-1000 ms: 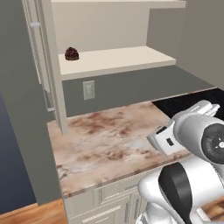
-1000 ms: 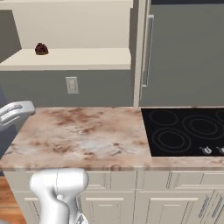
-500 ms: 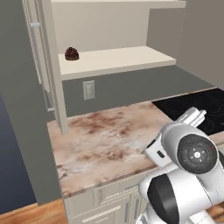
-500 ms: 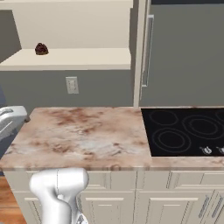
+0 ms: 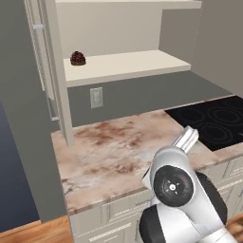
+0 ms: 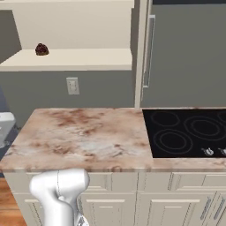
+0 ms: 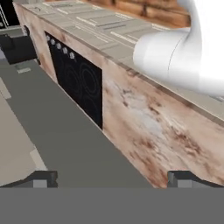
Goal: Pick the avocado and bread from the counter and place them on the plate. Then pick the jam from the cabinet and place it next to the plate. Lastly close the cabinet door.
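Observation:
The cabinet (image 5: 128, 61) stands open above the counter (image 5: 118, 152). Its cabinet door (image 5: 50, 71) is swung out at the left, grey bar handle (image 5: 38, 52) showing. On its shelf sits one small dark reddish-brown thing (image 5: 78, 58) (image 6: 41, 49), too small to tell whether it is the jam. The avocado, the bread and the plate are out of view. My gripper (image 7: 113, 180) is open with nothing between its fingertips (image 7: 43, 179). It looks sideways along the counter (image 7: 153, 122) from above, near its left end. My arm (image 5: 173, 190) is folded low before the counter's front edge.
A black cooktop (image 6: 185, 132) (image 5: 213, 121) is set into the counter to the right. A second open door (image 6: 140, 53) with a bar handle hangs at the shelf's right end. A wall outlet (image 6: 72, 85) sits under the shelf. Cream drawers (image 6: 154, 194) run below.
The arm has folded lower and turned, and the hand has slid left and down at the edge of the right base view. The scene has not shifted, and the gripper stays open.

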Tool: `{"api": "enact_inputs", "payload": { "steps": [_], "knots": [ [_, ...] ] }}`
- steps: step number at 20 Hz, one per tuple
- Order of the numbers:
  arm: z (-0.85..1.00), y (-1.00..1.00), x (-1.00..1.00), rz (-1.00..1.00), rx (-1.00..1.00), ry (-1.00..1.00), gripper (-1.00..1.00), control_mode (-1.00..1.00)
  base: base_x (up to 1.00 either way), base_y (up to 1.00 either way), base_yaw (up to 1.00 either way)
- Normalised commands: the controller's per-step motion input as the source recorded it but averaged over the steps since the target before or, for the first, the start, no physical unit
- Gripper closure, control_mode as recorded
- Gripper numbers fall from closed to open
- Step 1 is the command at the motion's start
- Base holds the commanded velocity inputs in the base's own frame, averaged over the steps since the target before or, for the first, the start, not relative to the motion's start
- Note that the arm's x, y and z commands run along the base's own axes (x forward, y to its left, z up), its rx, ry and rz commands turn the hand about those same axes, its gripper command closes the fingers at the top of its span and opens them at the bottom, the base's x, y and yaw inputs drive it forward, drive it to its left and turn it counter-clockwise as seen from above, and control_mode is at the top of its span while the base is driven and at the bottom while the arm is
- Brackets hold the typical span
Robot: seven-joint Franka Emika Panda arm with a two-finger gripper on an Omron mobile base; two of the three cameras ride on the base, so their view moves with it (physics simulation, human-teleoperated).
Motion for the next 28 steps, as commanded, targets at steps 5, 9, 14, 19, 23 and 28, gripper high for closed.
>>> {"api": "enact_inputs", "payload": {
  "steps": [5, 9, 14, 19, 23, 28],
  "knots": [
    [-0.07, 0.57, -0.03, 0.0, -0.22, 0.0, -1.0, -1.0, 0.0, 0.0, 0.0],
    [-0.08, 0.6, 0.0, 0.0, -0.22, 0.0, -1.0, -1.0, 0.0, 0.0, 0.0],
    [-0.01, 0.57, 0.0, 0.0, -0.23, 0.0, -1.0, -1.0, 0.0, 0.0, 0.0],
    [0.0, 0.54, 0.0, 0.0, -0.25, 0.0, -1.0, -1.0, 0.0, 0.0, 0.0],
    [-0.03, 0.54, 0.0, 0.0, -0.27, 0.0, -1.0, -1.0, 0.0, 0.0, 0.0],
    [-0.09, 0.47, 0.0, 0.0, -0.26, 0.0, -1.0, -1.0, 0.0, 0.0, 0.0]
  ]
}}
